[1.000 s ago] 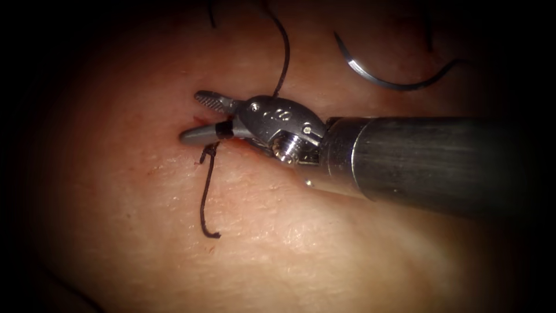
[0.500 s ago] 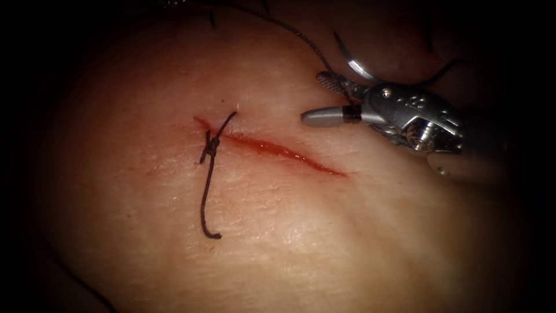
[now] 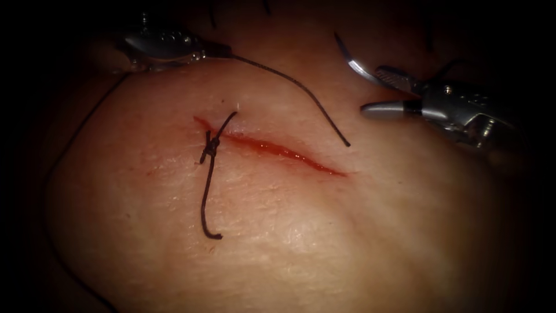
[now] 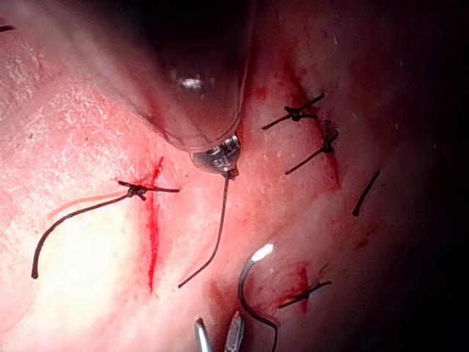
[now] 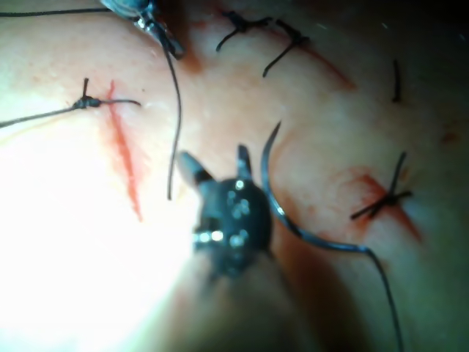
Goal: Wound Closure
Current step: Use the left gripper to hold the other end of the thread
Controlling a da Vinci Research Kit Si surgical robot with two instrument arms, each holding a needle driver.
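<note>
A red cut point(image 3: 278, 150) crosses the tissue point(image 3: 301, 232), with a knotted stitch point(image 3: 209, 145) near its left end and a thread tail point(image 3: 204, 203) trailing down from the knot. At the upper left, my left tool point(image 3: 223, 52) is shut on a loose thread point(image 3: 301, 90) whose free end lies above the cut. At the right, my right tool point(image 3: 385, 91) is open and holds nothing. The curved needle point(image 3: 354, 61) lies free on the tissue, right beside the right tool's jaws. The wrist views show the left tool point(image 4: 229, 172), needle point(image 4: 249, 286), right tool point(image 5: 216, 163) and needle point(image 5: 282, 209).
Other stitched cuts point(image 4: 322, 139) with short thread ends lie beyond the working cut, and one more stitch point(image 5: 388, 196) sits past the needle. The needle's own thread point(image 5: 385, 293) trails off from its rear end. A thin strand point(image 3: 63, 156) runs down the tissue's left edge.
The thread above the knot now ends in a short stub. The right tool has drawn back from the knot to the right. The left tool has appeared at upper left holding the severed strand.
</note>
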